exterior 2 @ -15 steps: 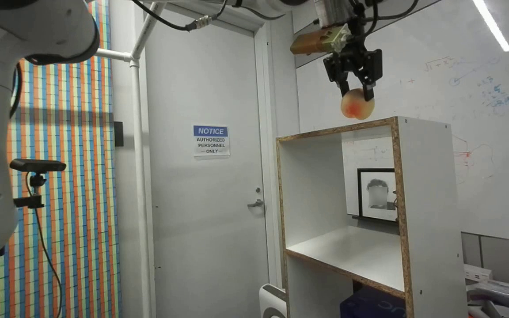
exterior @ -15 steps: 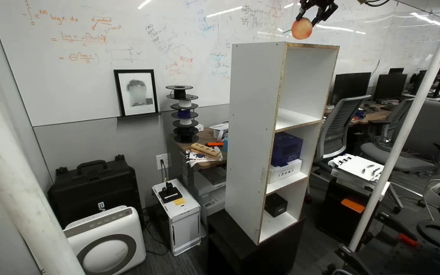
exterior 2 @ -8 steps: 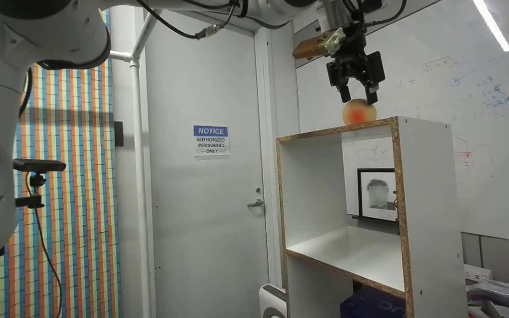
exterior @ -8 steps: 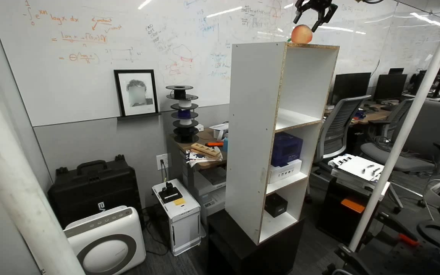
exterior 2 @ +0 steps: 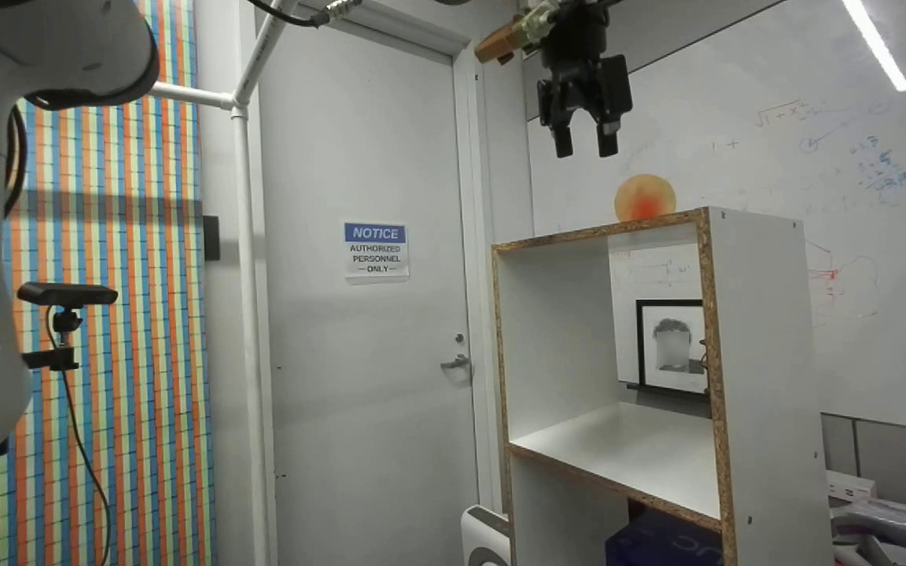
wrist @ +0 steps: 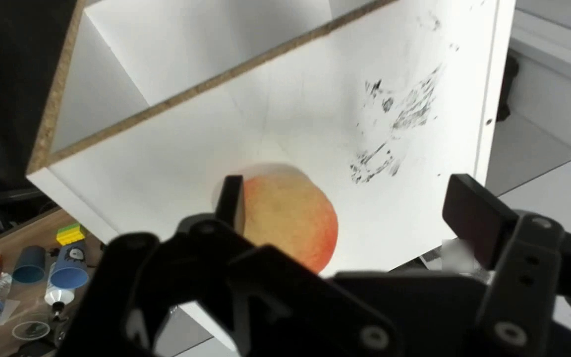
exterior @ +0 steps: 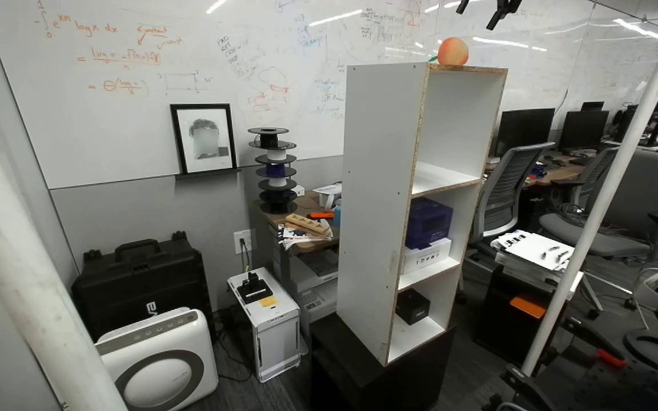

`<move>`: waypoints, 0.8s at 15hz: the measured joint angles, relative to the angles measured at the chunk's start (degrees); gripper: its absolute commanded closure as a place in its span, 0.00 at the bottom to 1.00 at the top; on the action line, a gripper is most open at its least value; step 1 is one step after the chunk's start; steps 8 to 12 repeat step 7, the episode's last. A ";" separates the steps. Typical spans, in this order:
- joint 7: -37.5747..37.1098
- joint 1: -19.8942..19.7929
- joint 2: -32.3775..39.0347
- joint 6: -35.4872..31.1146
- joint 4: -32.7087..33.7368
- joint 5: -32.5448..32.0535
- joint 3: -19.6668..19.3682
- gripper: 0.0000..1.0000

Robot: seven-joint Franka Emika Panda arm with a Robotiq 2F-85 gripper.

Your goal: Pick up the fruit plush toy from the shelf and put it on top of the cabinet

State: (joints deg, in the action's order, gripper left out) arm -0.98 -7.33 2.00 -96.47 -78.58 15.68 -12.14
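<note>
The fruit plush toy [exterior: 453, 51], a round orange-red peach with a bit of green leaf, rests on the top board of the white cabinet [exterior: 383, 188], near its front edge. Both exterior views show it there, with the toy [exterior 2: 646, 198] clear of the fingers. My gripper [exterior 2: 586, 148] hangs above and to one side of it, jaws apart and holding nothing. In the wrist view the toy [wrist: 290, 218] lies beyond the open gripper [wrist: 347, 198], partly covered by one finger. The upper shelf [exterior 2: 634, 448] inside the cabinet has nothing on it.
Lower compartments hold a dark blue box [exterior: 429, 222] on a white box [exterior: 429, 257], and a small black box [exterior: 413, 306]. A stack of spools [exterior: 276, 171] stands on a desk beside the cabinet. A white pole [exterior: 603, 194] rises nearby. Behind is a whiteboard [exterior 2: 878, 157].
The toy was held above the cabinet a second ago. It came down onto the top, the fingers opened and let go, and the gripper rose and drew away sideways.
</note>
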 measured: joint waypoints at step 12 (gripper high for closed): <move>5.00 -0.84 -8.13 13.16 -8.03 -1.01 -1.17 0.00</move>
